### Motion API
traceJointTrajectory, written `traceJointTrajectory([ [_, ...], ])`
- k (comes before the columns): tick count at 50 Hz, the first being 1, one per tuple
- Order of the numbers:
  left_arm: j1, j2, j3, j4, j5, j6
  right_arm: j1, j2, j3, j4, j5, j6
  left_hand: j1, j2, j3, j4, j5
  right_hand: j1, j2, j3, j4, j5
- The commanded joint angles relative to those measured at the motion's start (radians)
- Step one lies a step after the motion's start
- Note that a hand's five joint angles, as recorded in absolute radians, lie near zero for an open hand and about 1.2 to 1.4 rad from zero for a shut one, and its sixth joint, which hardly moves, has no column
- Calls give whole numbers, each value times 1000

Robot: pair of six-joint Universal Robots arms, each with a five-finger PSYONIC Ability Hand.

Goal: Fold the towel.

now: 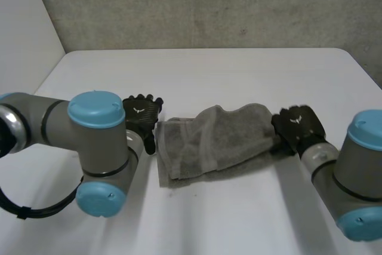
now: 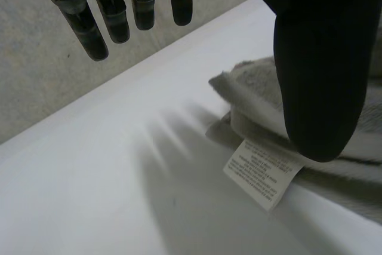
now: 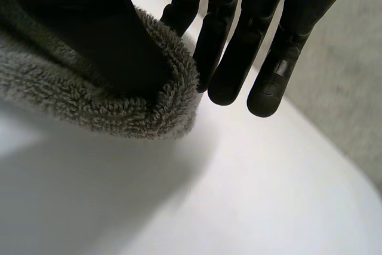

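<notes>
Mid-fold, I'd say: the rumpled towel (image 1: 212, 141) lies mid-surface (image 1: 209, 70), the right hand (image 1: 298, 125) pinching its 3 o'clock edge (thumb against straight fingers), the left hand (image 1: 142, 114) spread at 9 o'clock, needing a grip next.

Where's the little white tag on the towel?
In the left wrist view, the white tag sticks out from the towel's edge, just by the left hand's thumb.

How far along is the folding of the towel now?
Done: the grey towel lies loosely doubled over, layers uneven, its care label sticking out. In hand: the left hand, open, is at one end; the right hand is on the other. Left: squaring the edges and probably another fold.
</notes>
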Motion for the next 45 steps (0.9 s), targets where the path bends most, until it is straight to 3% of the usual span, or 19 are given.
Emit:
traceJointTrajectory([
  [1,13,131,-85,5,-1,0,222,7,-178,6,6,-88,2,3,1,1,-14,37,222,210,204,243],
  [10,107,257,-192,8,0,-1,489,149,-312,11,-49,-151,-1,0,-2,-2,-17,37,222,210,204,243],
  [15,118,270,-215,8,0,-1,543,221,-312,18,-112,-154,-1,0,-2,-2,-17,37,222,210,204,243],
  [20,122,273,-218,8,2,-3,540,218,-321,70,-117,-137,-1,0,-2,-2,-17,37,222,210,204,243],
  [22,122,273,-212,8,0,-4,536,203,-321,84,-117,-125,-1,0,-2,-2,-17,-59,126,114,109,147],
  [23,122,273,-203,8,0,-7,534,174,-315,87,-117,-94,-1,0,-2,-2,-17,-495,-310,-322,-327,-289],
  [24,122,273,-203,8,0,-7,534,174,-315,87,-117,-94,-1,0,-2,-2,-17,-500,-314,-326,-332,-293],
  [25,121,273,-192,9,2,-15,528,137,-306,87,-116,-42,-1,0,-2,-2,-17,-959,-773,-786,-791,-753],
  [26,115,273,-171,9,2,-26,507,102,-298,87,-112,29,-1,0,-2,-2,-17,-1185,-999,-1012,-1017,-979],
  [33,96,251,-62,-5,2,-115,326,-47,-237,109,-109,342,-7,-6,-8,-8,-23,-1185,-999,-1012,-1017,-979],
  [37,24,201,22,-18,28,-181,191,-133,-188,144,-109,511,-7,-6,-8,-8,-23,-1185,-999,-1012,-1017,-979],
  [45,-72,55,141,-66,85,-241,68,-104,-224,294,-132,593,5,6,4,4,-11,-1185,-999,-1012,-1017,-979],
])
